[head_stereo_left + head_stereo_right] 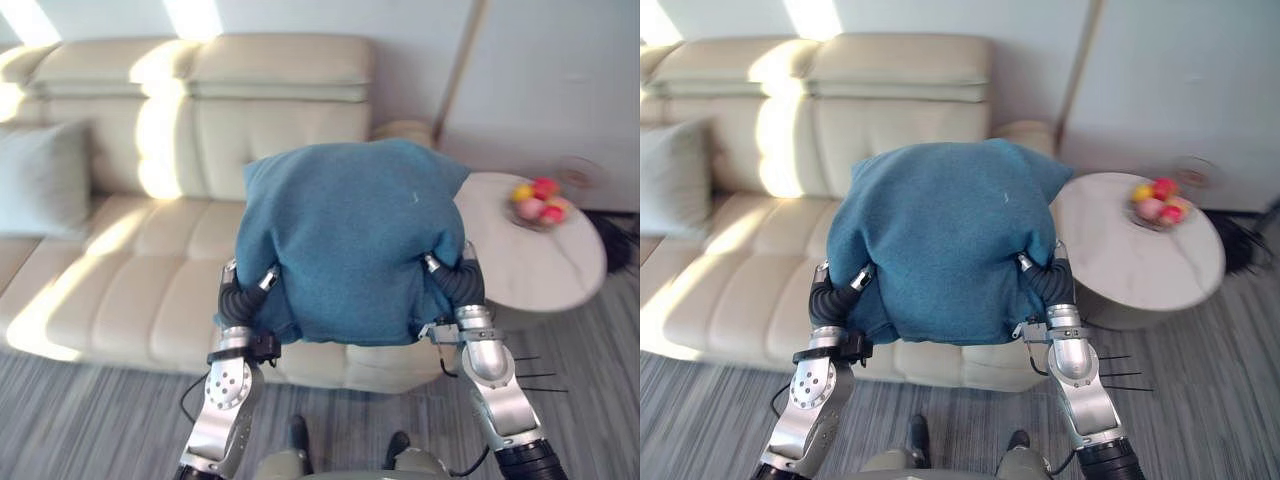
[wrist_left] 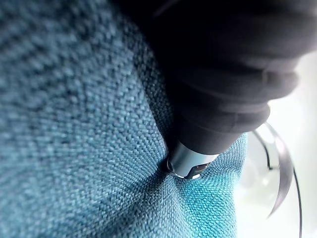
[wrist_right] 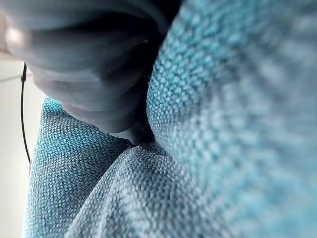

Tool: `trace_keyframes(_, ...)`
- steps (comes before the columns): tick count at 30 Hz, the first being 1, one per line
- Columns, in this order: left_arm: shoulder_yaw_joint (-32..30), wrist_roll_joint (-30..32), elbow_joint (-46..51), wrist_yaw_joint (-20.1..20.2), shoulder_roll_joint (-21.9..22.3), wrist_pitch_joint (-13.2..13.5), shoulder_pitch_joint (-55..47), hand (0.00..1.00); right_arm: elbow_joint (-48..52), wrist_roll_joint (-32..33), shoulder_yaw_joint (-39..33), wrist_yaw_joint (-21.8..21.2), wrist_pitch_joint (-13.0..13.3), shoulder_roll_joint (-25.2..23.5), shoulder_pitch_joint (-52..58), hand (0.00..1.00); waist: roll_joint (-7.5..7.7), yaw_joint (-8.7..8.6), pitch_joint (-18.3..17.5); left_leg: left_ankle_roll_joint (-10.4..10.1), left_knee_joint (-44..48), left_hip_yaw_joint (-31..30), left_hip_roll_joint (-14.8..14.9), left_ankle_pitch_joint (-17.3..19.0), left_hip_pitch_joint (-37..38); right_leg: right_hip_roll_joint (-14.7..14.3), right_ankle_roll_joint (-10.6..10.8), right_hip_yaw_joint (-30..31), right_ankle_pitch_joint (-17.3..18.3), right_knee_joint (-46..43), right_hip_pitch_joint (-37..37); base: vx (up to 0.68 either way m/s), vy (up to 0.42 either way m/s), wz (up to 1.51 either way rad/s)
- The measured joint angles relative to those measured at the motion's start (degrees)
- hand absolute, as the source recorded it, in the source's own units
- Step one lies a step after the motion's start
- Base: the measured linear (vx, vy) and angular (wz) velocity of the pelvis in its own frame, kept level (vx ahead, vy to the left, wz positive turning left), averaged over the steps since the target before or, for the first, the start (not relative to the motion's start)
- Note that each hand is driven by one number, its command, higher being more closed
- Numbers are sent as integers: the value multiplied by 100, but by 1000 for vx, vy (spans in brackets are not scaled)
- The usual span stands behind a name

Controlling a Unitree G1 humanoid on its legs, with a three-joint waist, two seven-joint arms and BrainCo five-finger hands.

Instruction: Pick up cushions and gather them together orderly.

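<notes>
The cushion (image 1: 350, 240) was teal, coarse-woven and plump, with a dented top edge. It was held up between the left hand (image 1: 238, 298) and the right hand (image 1: 458, 282), which pressed into its lower sides. Buried in the cloth, both were mostly closed on it. Behind was a cream sofa (image 1: 120, 290) with a grey cushion (image 1: 40, 175), and beside it a round table (image 1: 530, 265).

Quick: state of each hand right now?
Left hand: pressed into the blue cushion; mostly closed on it.
Right hand: same cushion's other side; mostly closed on it.
</notes>
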State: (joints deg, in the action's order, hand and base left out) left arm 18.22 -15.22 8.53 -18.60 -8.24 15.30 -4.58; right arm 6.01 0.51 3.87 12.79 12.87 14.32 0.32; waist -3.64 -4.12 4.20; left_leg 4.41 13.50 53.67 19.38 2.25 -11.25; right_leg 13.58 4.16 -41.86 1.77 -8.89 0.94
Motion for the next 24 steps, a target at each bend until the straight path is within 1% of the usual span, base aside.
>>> trace_keyframes(1,86,-4,-1,21,-1,-2,31,100,-33,-46,-96,11,0,5,6,100,-30,-58,-27,96,97,189,35,-47,12,53,6,-182,4,-30,70,95,290,231)
trace_keyframes(2,234,-34,-10,127,-21,-12,173,100,-78,-73,-277,87,-10,3,-8,100,-29,-38,-46,249,173,-26,-159,-63,-245,274,31,-525,20,-202,113,75,305,174)
trace_keyframes(3,249,-101,-15,188,-36,-28,207,100,-79,-95,-333,88,-24,-34,-7,100,-2,11,-62,324,171,-229,-334,-13,-355,390,58,-660,30,-224,174,60,256,150)
trace_keyframes(4,249,-144,-22,225,-48,-47,211,100,-83,-106,-353,88,-31,-55,1,100,38,38,-85,382,190,-366,-470,34,-432,509,153,-747,67,-294,209,88,244,121)
trace_keyframes(5,267,-198,-107,266,-54,-69,252,100,-141,-114,-379,88,-45,-76,3,100,79,50,-84,481,364,-634,-686,216,-542,840,330,-905,175,-704,290,88,210,127)
trace_keyframes(6,313,-202,-267,331,-52,-112,312,100,-293,-127,-416,88,-52,-77,11,100,85,60,-80,549,547,-862,-854,383,-597,1115,239,-832,256,-1247,300,139,345,172)
trace_keyframes(7,428,-197,-477,377,-74,-204,409,100,-500,-148,-530,77,-96,-77,102,100,107,13,-65,627,746,-1287,-1048,586,-606,1473,-399,-177,441,-2245,88,94,229,157)
trace_keyframes(8,466,-197,-535,394,-100,-267,446,100,-578,-154,-585,70,-105,-148,183,100,144,-40,-44,637,825,-1512,-1133,692,-613,1448,-548,513,664,-2704,-85,119,221,219)
trace_keyframes(9,473,-187,-665,458,-137,-343,460,100,-649,-157,-601,57,-171,-335,406,100,316,-190,-1,626,952,-2005,-1448,905,-574,979,-226,2179,1244,-3565,-569,103,98,181)
trace_keyframes(10,474,-184,-711,476,-148,-369,460,100,-688,-157,-602,57,-190,-399,460,100,410,-216,49,674,942,-2116,-1579,979,-497,791,-125,2643,1421,-3783,-759,138,84,190)
trace_keyframes(11,491,-151,-843,483,-158,-378,458,100,-784,-156,-602,43,-208,-467,510,100,521,-250,131,689,898,-2298,-1811,1023,-363,483,-24,3229,1709,-4019,-1154,142,52,125)
trace_keyframes(12,528,-142,-923,483,-159,-389,458,100,-806,-155,-602,35,-213,-478,559,100,555,-275,194,682,836,-2421,-1986,1034,-252,238,-32,3529,1878,-3990,-1584,128,54,102)
trace_keyframes(13,548,-141,-928,483,-160,-390,457,100,-806,-154,-602,35,-214,-477,583,100,557,-269,233,644,799,-2425,-2038,1036,-186,151,22,3590,1912,-3919,-1811,117,61,68)
trace_keyframes(14,612,-139,-931,486,-165,-389,459,100,-805,-117,-612,35,-215,-474,640,100,518,-286,272,628,704,-2530,-2145,1058,-104,-2,30,3606,1897,-3603,-2208,81,61,33)
trace_keyframes(15,643,-137,-932,494,-165,-389,459,100,-804,-93,-629,36,-215,-470,673,100,487,-301,291,622,638,-2564,-2175,1061,-51,-93,62,3613,1869,-3377,-2369,143,109,33)
trace_keyframes(16,696,-115,-943,555,-170,-389,459,100,-786,-64,-649,39,-215,-436,765,100,435,-346,311,484,335,-2584,-2269,1135,110,-278,121,3643,1583,-2627,-2640,136,101,27)
trace_keyframes(17,726,-94,-972,592,-173,-388,460,100,-746,-55,-665,39,-215,-437,854,100,458,-404,298,289,237,-2483,-2306,1262,215,-283,86,3673,1434,-2266,-2671,272,92,74)
trace_keyframes(18,856,-60,-969,636,-256,-379,502,100,-485,-55,-758,54,-214,-530,1156,100,552,-521,291,348,940,-2545,-2210,1409,183,-168,31,3786,1160,-1920,-2731,361,-14,100)
trace_keyframes(19,956,-17,-1032,739,-280,-382,532,100,-382,-58,-850,71,-219,-488,1344,100,620,-637,320,565,1257,-2561,-2194,1688,212,-179,102,3954,860,-2288,-2717,382,-48,91)
trace_keyframes(20,994,-15,-1093,746,-253,-388,532,100,-370,-66,-854,77,-224,-478,1392,100,641,-630,315,511,1316,-2548,-2208,1744,254,-150,56,4083,789,-2404,-2708,345,-74,32)
trace_keyframes(21,1017,-16,-1126,746,-235,-395,527,100,-304,-76,-864,78,-254,-480,1425,100,579,-604,316,378,1349,-2538,-2194,1817,335,-226,37,4078,781,-2496,-2704,230,-35,-10)
trace_keyframes(22,1016,-16,-1128,745,-235,-396,519,100,-267,-97,-863,79,-284,-482,1431,100,508,-581,326,302,1344,-2518,-2130,1847,383,-308,27,4037,787,-2509,-2642,307,-25,-21)
trace_keyframes(23,1014,-16,-1121,747,-256,-398,495,100,-105,-115,-860,87,-353,-548,1515,100,453,-513,350,179,1940,-2273,-1839,1775,333,-475,0,4000,802,-2441,-2329,312,-61,-25)
trace_keyframes(24,1003,-20,-1119,746,-175,-408,471,100,235,-117,-856,108,-404,-503,1689,100,326,-451,411,179,2926,-2085,-1322,1768,168,-647,46,3992,695,-2360,-2081,340,-14,-32)
